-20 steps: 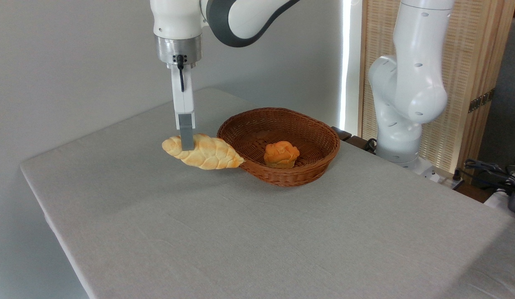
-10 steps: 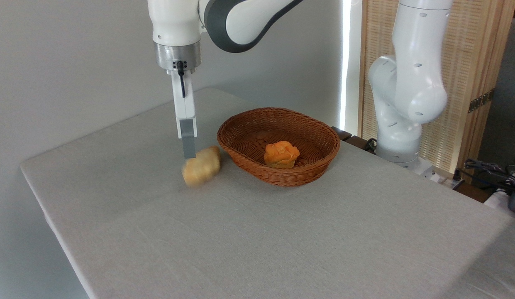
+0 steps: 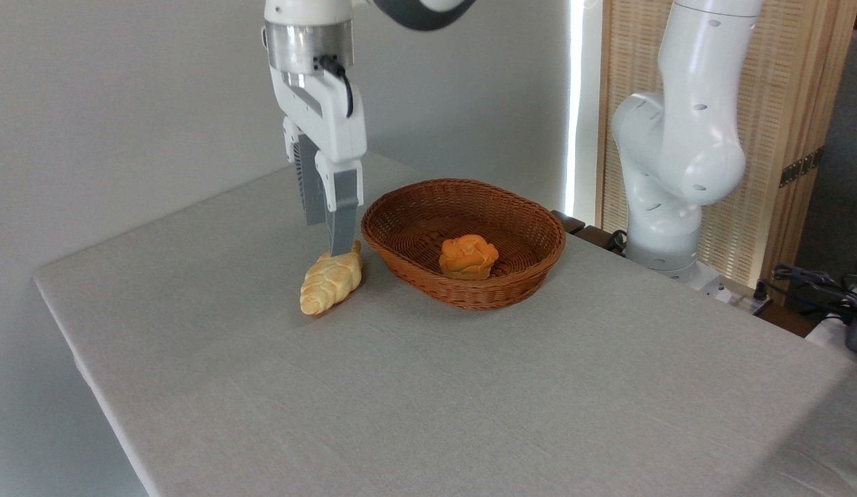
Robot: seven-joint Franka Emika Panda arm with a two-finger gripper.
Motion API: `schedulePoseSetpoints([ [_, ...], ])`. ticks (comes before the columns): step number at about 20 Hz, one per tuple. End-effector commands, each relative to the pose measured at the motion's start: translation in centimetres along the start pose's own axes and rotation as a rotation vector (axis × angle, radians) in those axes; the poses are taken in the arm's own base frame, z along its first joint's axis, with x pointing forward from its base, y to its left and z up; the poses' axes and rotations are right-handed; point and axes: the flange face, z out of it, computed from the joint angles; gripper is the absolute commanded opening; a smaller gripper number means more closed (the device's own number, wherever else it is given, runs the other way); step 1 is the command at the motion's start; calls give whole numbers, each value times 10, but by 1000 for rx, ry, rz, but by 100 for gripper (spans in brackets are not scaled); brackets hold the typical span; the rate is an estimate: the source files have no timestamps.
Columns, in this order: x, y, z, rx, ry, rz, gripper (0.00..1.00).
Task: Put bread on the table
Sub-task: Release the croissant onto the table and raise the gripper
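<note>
The bread (image 3: pixel 331 281), a pale-golden braided loaf, lies on the light grey table (image 3: pixel 469 386) just left of the basket, pointing toward the camera. My gripper (image 3: pixel 328 238) hangs right above the loaf's far end. It is open, with nothing between its fingers. The nearer grey fingertip (image 3: pixel 343 243) overlaps the bread's far tip in the picture; I cannot tell whether they touch.
A brown oval wicker basket (image 3: pixel 518 276) stands right of the bread with a round orange bun (image 3: pixel 467 256) inside. The arm's white base (image 3: pixel 670 172) rises behind the table's far right edge. Cables lie at the far right.
The loaf was held crosswise beside the basket. It has been let go, has swung round, and now rests on the table. The gripper has turned about its axis and opened.
</note>
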Motion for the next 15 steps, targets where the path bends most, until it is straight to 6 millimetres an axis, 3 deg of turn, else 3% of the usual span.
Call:
schedulePoseSetpoints([
  [1,-10,-2,1,-43,-84,-109,100],
  [6,-24,-13,8,-74,-124,-134,100],
  [11,-50,-50,-18,-79,-47,-229,100],
  [15,-53,-52,-18,-93,-37,-245,100],
])
